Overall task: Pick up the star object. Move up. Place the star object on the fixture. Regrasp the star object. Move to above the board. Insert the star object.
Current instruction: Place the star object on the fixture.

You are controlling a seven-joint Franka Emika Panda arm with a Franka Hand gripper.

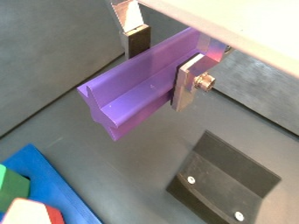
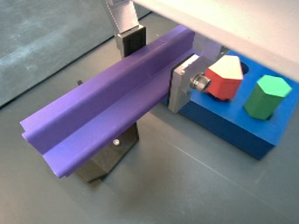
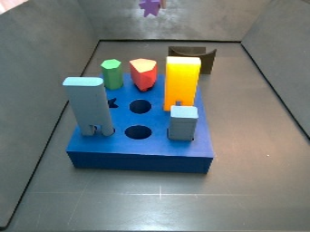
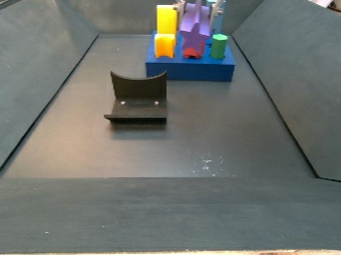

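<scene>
Between the tool's [image 1: 163, 63] two silver fingers [image 1: 187, 83], we are clamping the star object [image 1: 140, 87] crosswise, held in the air. Below the tool, the fixture [image 1: 228, 179] is sitting on the dark floor; the board [image 2: 239, 122] is lying off to one side, carrying its green peg [image 2: 267, 94] and red-orange peg [image 2: 225, 77]. Risk as we judge it: the prism is overhanging far on one side, so a misaligned descent could be catching the fixture's edge and twisting it in the pads.
</scene>
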